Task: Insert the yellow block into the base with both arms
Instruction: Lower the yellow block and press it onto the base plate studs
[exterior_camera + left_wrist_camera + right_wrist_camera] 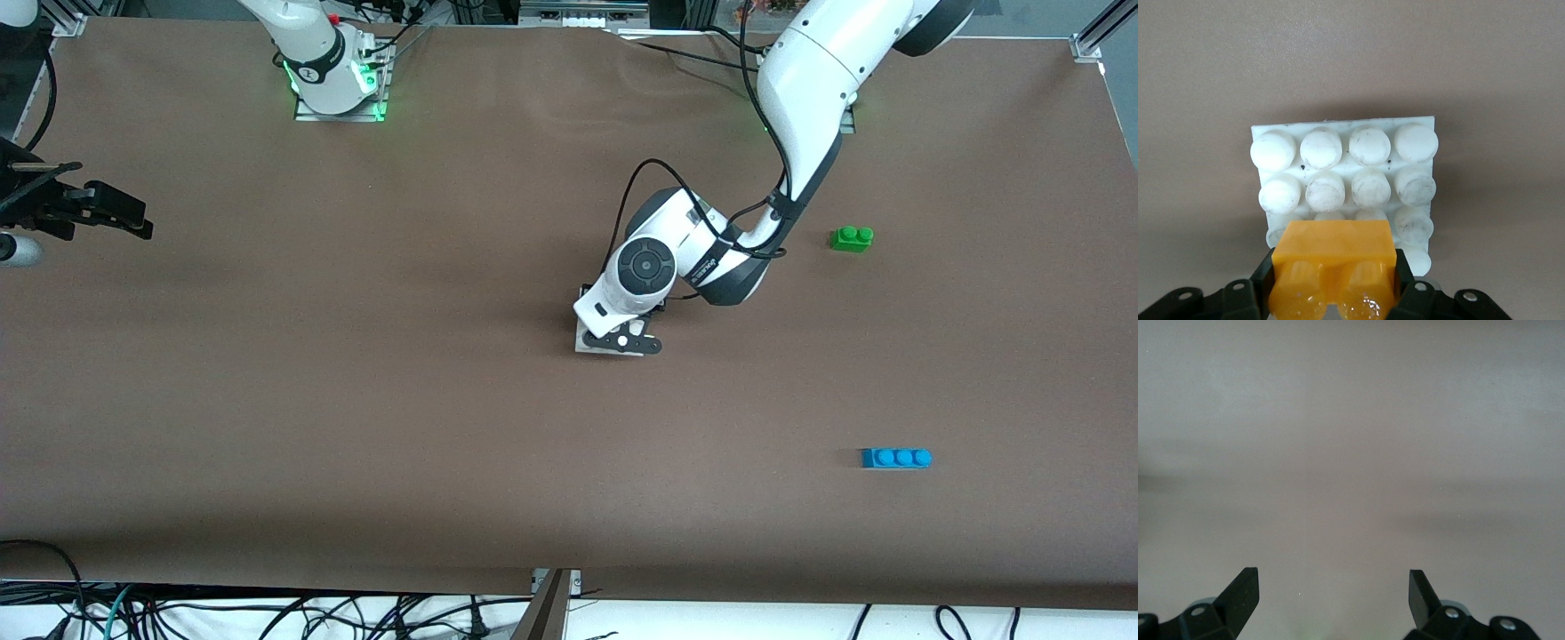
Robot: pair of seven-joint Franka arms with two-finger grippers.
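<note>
Left gripper (1333,293) clamped on yellow block (1334,257), low over base (1345,167) mid-table. Right gripper (1333,593) wide open, empty, waiting at right arm's end.

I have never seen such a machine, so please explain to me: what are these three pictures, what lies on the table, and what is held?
These are two robot arms at a brown table. The large picture looks down from across the table. The two small ones come from a camera on each arm's wrist.

The left gripper is low over the base, a white studded plate in the middle of the table. Its jaws are shut on the yellow block, which sits over the plate's edge.

The right gripper waits at its end of the table, jaws open and empty.

A green brick and a blue brick lie toward the left arm's end, the blue one nearer the front camera.
</note>
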